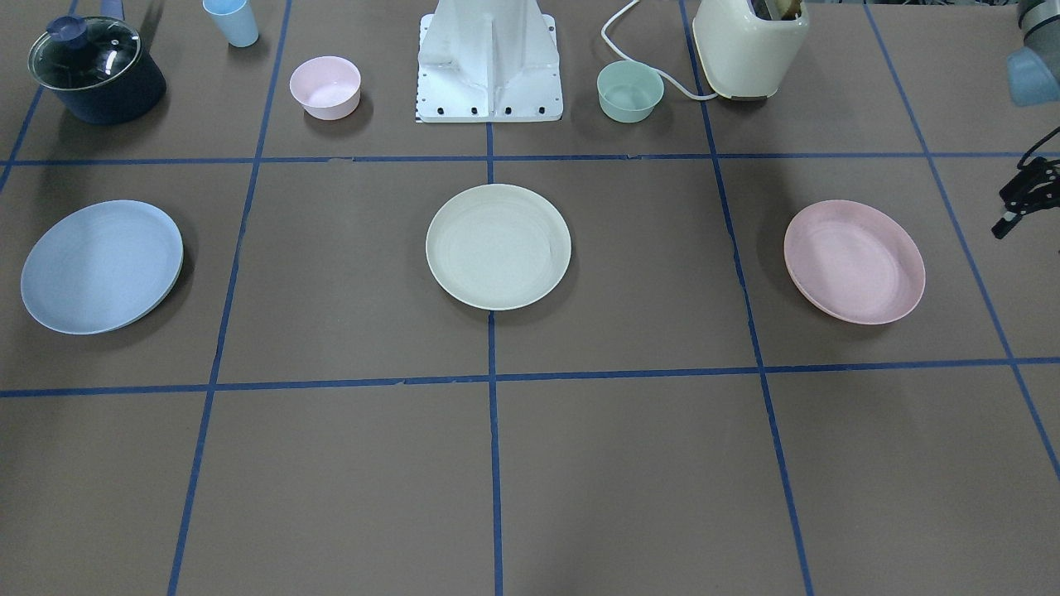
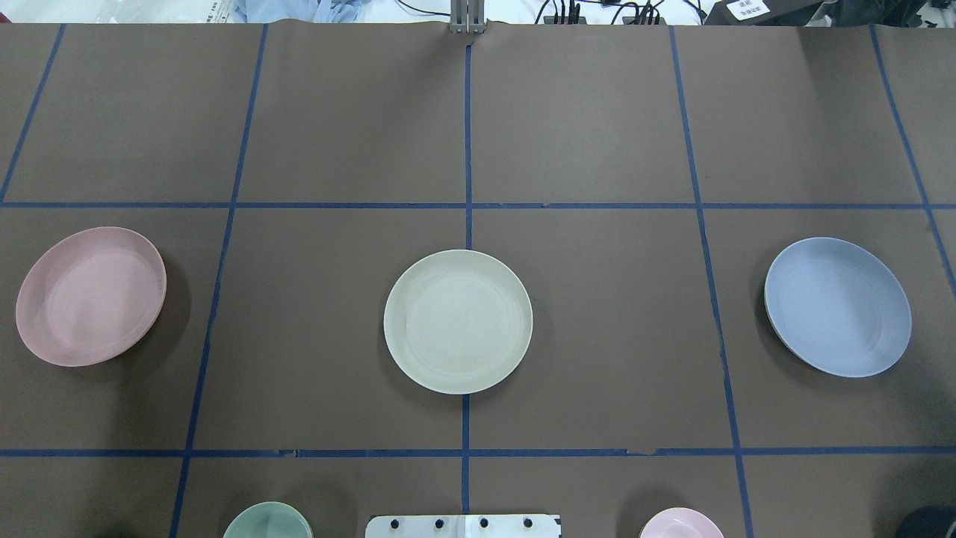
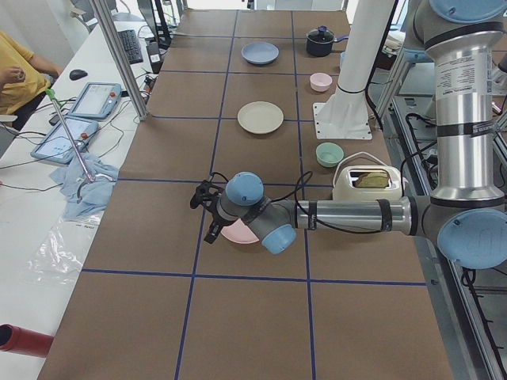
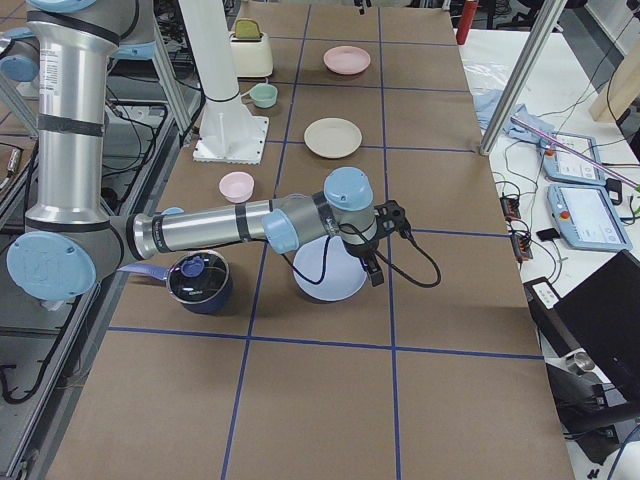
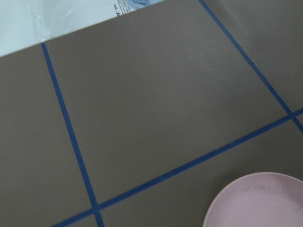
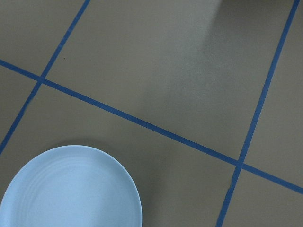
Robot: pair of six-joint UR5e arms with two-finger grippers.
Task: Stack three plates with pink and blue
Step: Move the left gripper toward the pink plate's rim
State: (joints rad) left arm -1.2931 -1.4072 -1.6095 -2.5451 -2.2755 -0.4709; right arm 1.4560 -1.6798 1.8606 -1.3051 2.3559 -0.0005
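overhead exterior view: i am seeing no stack yet. all three plates are lying flat and well apart in one row across the table.
nearest my base: the mint-green bowl and small pink bowl are sitting here. they are not part of this job.
left gripper: i am hovering above the table beside the pink plate without touching it. the jaws are looking spread, with nothing between them.
right gripper: i am hanging over the edge of the blue plate, clear of it. the jaws are wide open.
middle of the row: the cream plate is resting on the centre tape line, between the other two.
step in hand: i am judging this as the approach to a first pick, with nothing gripped.
next move: i am expecting to lower one gripper to a plate's rim, pinch that thin lip, lift it level and carry it over the cream plate. a shallow rim is giving little to hold, so i am expecting a slip or tilt to be the main risk.
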